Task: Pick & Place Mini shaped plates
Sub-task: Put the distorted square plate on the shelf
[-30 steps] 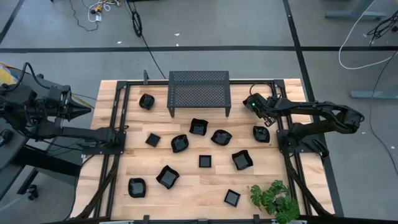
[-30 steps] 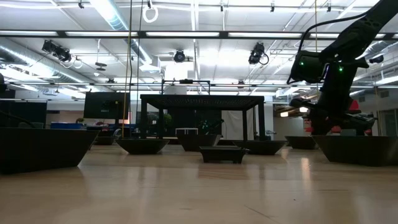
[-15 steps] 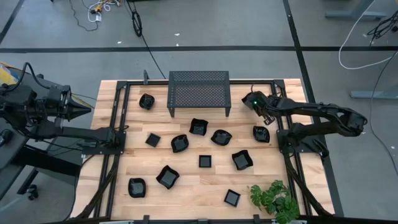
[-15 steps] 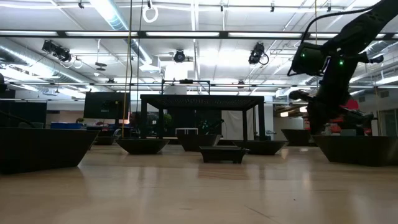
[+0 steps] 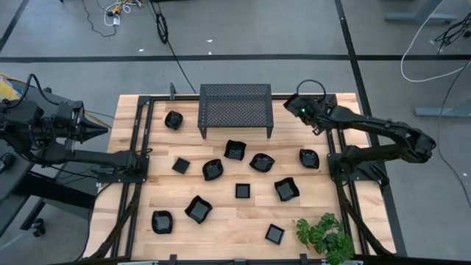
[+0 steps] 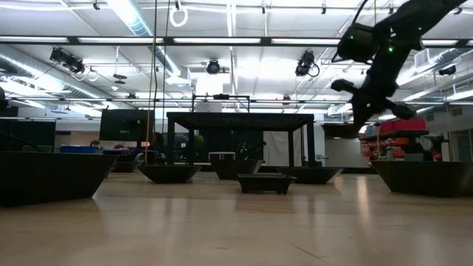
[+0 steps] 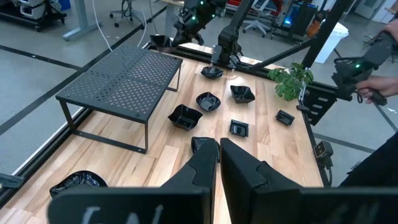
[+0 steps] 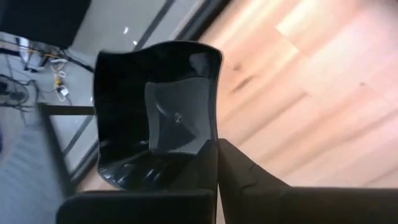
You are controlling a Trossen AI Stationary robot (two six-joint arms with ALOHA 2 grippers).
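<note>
Wooden planks make up the table, framed by dark rails along its left and right sides. Largest on it is the black perforated-metal stand on legs at the far edge, centred between the 2 arms. A green plant sits at the near right corner.

Scattered over the boards are the mini shaped plates, 11 glossy black dishes lying flat: 1 left of the stand, a loose row of 5 just in front of it, and 5 more toward the near edge, all apart from one another.

A 12th, the held plate, hangs in the air just off the stand's right end, above the table's far right corner. The right gripper has its fingers pinched together on that dish's rim, and the low view shows it lifted well clear of the wood.

The left gripper waits outside the table's left side, fingers nearly together and holding nothing.
</note>
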